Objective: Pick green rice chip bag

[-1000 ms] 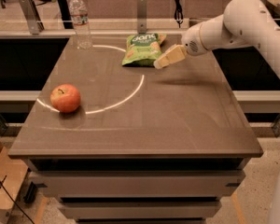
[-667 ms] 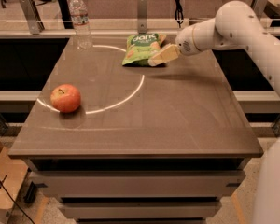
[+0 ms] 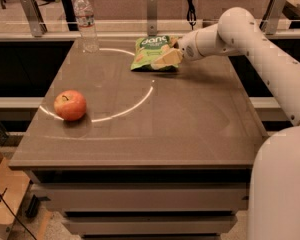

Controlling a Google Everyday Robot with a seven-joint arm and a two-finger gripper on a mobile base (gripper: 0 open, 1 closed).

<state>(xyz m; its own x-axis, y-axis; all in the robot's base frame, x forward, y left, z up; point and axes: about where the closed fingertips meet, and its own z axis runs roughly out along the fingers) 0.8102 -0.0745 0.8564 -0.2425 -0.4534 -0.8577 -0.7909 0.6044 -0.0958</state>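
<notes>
The green rice chip bag (image 3: 149,51) lies on the far middle of the brown table (image 3: 190,129), its dark green top with white lettering pointing away from me. My gripper (image 3: 160,60) reaches in from the right on the white arm (image 3: 240,31) and sits over the bag's right half, at or just above its surface. I cannot tell whether it touches the bag.
A red apple (image 3: 70,104) sits on the left of the table, by a white arc line (image 3: 135,105). A clear water bottle (image 3: 86,21) stands at the far left corner. Railing posts (image 3: 151,6) run behind the table. My white base (image 3: 282,184) fills the lower right.
The gripper has moved left from beside the bag's right edge to over the bag's right half. The bag, apple and bottle have not moved.
</notes>
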